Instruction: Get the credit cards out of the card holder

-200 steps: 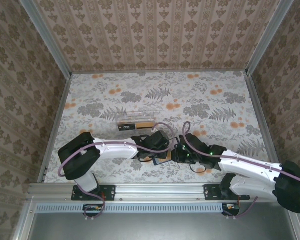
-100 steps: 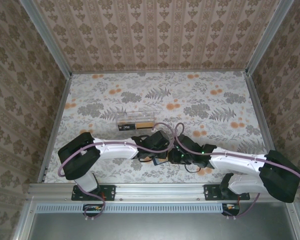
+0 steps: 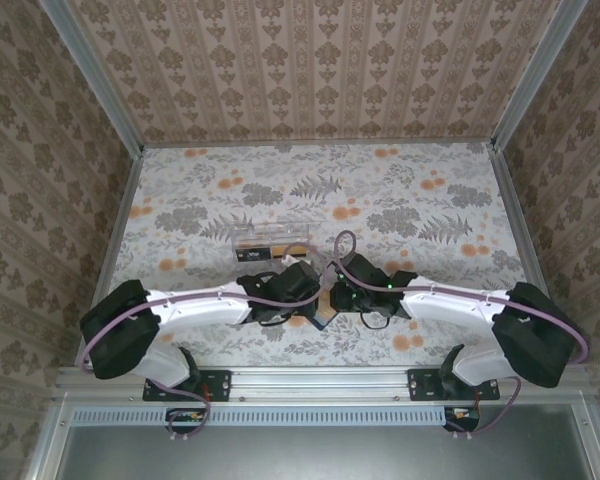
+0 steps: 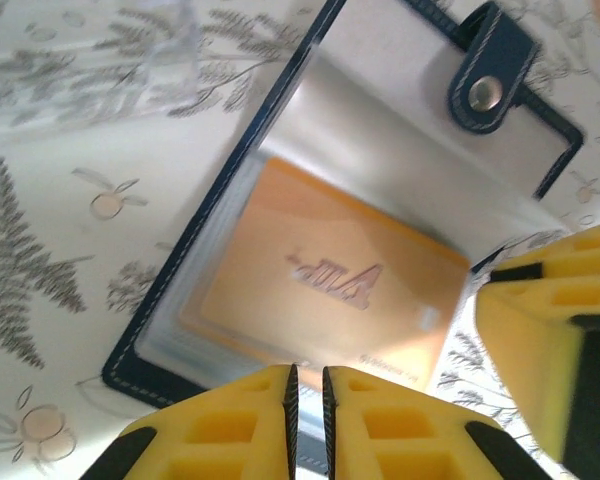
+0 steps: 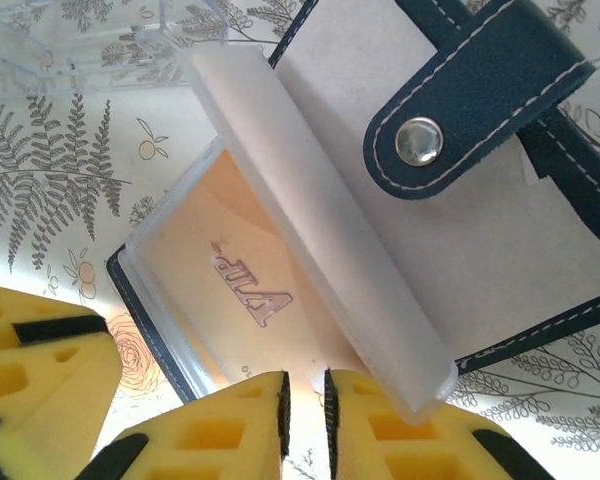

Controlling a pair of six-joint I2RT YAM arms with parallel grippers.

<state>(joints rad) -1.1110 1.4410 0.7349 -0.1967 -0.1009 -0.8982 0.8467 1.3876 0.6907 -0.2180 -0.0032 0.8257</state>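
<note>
The card holder (image 4: pixel 380 130) was found opened on the table (image 3: pixel 430 200) between left gripper (image 4: pixel 306 420) and right gripper (image 5: pixel 306 420) (both nearly closed, grip undetermined); the sleeved orange card (image 4: pixel 320 290) was judged next to be pinched and drawn out.

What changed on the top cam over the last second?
Left gripper and right gripper both shifted left at the card holder. The left elbow swung outward and the right elbow pulled inward. No clear grab or release. The clear box stayed put.

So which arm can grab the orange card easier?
Probably the left. The left gripper sits right at the near edge of the orange card; the right gripper meets a lifted clear sleeve first.
</note>
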